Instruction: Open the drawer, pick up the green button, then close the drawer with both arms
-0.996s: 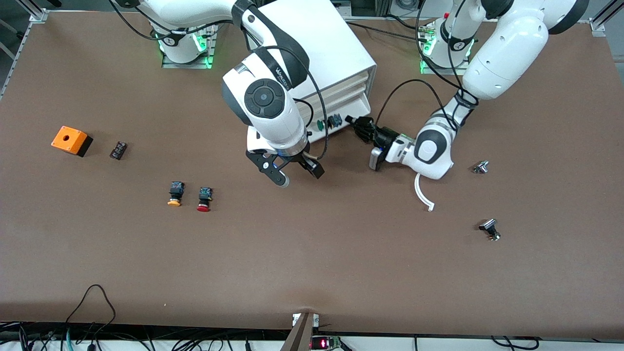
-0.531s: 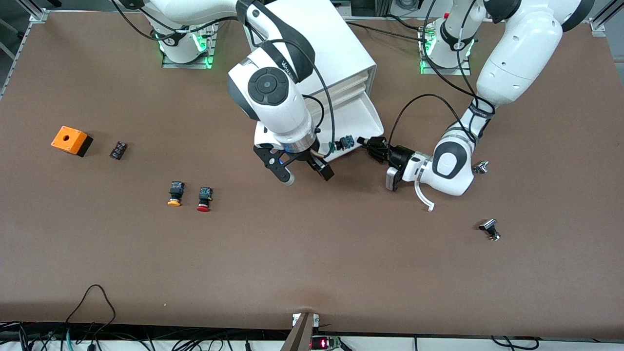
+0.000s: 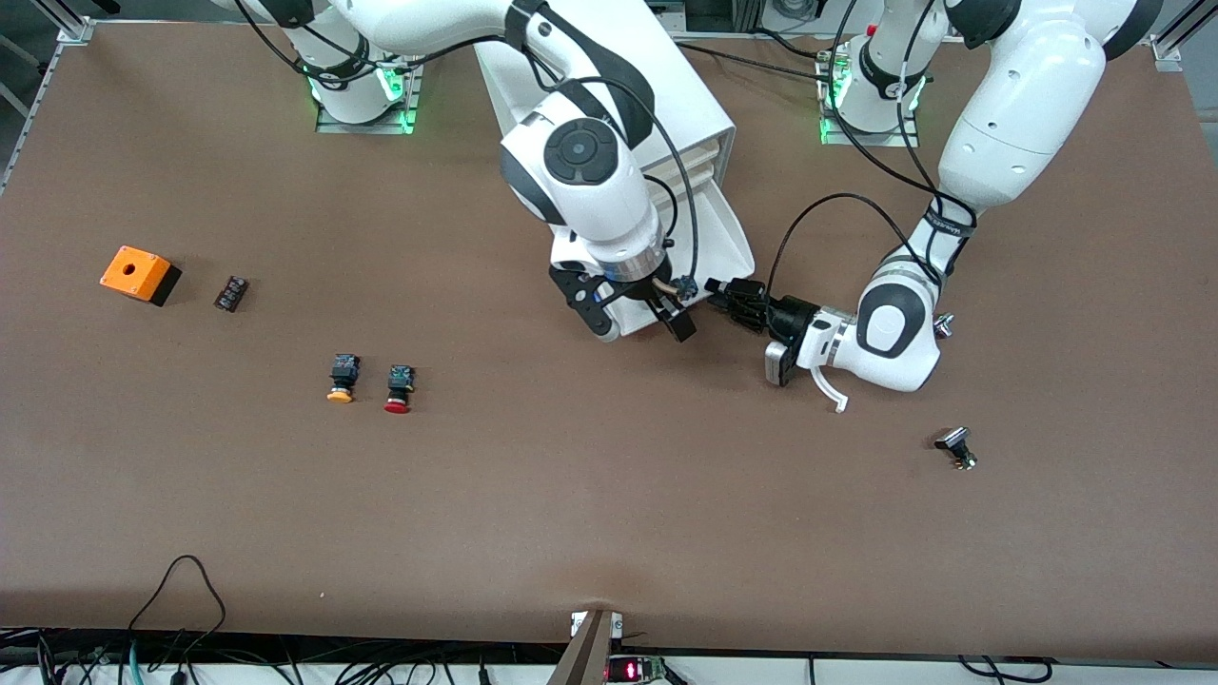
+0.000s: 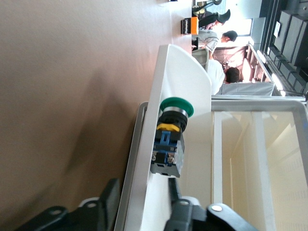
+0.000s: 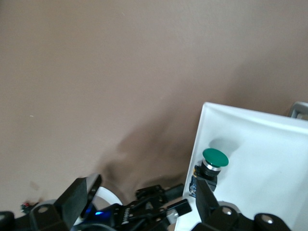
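The drawer point(image 3: 725, 238), the lowest one of the white cabinet point(image 3: 657, 76), is pulled out. My left gripper point(image 3: 720, 288) is opening at the drawer's front wall, one finger inside and one outside, as the left wrist view point(image 4: 140, 188) shows. The green-capped button point(image 4: 169, 139) lies in the drawer against that front wall. My right gripper point(image 3: 642, 328) hangs open over the drawer's front end. In the right wrist view point(image 5: 144, 186) the button point(image 5: 211, 163) lies by one of its fingers point(image 5: 207, 197). In the front view the right gripper hides most of the button.
A yellow-capped button point(image 3: 341, 378) and a red-capped button point(image 3: 399, 389) lie toward the right arm's end. An orange box point(image 3: 139, 273) and a small black part point(image 3: 230, 292) lie farther that way. A white curved piece point(image 3: 826, 382) and a metal part point(image 3: 955, 447) lie by the left arm.
The left gripper has pulled the drawer farther out toward the front camera. The right gripper has moved toward the left arm's end, over the drawer's front.
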Robot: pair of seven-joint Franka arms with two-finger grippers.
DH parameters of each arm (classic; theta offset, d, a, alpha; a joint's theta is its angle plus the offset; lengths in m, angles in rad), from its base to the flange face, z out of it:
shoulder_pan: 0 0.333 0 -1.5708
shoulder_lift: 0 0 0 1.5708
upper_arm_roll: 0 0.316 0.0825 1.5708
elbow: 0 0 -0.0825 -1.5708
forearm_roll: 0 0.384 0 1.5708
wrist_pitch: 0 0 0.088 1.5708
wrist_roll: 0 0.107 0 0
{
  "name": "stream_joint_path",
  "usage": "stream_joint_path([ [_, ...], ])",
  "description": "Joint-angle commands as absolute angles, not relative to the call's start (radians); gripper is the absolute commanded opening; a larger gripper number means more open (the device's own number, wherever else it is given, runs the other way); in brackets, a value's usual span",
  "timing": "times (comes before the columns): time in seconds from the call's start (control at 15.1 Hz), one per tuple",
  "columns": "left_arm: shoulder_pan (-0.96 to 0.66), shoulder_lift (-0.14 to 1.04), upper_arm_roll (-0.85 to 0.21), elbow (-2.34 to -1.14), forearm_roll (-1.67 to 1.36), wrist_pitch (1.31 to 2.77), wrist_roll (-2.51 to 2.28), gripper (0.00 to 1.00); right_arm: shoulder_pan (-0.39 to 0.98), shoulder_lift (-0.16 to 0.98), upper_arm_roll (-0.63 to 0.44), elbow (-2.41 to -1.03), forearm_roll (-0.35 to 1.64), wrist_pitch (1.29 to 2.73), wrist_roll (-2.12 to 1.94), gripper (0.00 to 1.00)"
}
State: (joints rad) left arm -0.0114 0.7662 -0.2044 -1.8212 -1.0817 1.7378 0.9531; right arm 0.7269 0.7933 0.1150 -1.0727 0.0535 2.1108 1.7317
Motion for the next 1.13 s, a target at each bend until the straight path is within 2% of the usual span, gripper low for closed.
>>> stream_joint_path([
  [0.0, -0.011, 0.700, -0.198, -1.792, -1.008, 1.709, 0.800, 1.00, 0.744, 0.847, 0.109, -1.029, 0.049, 2.103, 1.801, 1.00],
  [0.27, 0.011, 0.637, -0.196, -1.691, -0.849, 1.619, 0.554, 1.00, 0.790, 0.888, 0.107, -1.034, 0.048, 2.102, 1.850, 1.00],
  [0.8, 0.020, 0.586, -0.201, -1.405, -0.497, 1.355, 0.090, 1.00, 0.816, 0.914, 0.109, -1.063, 0.052, 2.095, 1.888, 0.99],
  [1.06, -0.003, 0.563, -0.218, -1.342, -0.298, 1.333, -0.035, 1.00, 0.836, 0.940, 0.109, -1.063, 0.051, 2.108, 1.922, 0.95],
])
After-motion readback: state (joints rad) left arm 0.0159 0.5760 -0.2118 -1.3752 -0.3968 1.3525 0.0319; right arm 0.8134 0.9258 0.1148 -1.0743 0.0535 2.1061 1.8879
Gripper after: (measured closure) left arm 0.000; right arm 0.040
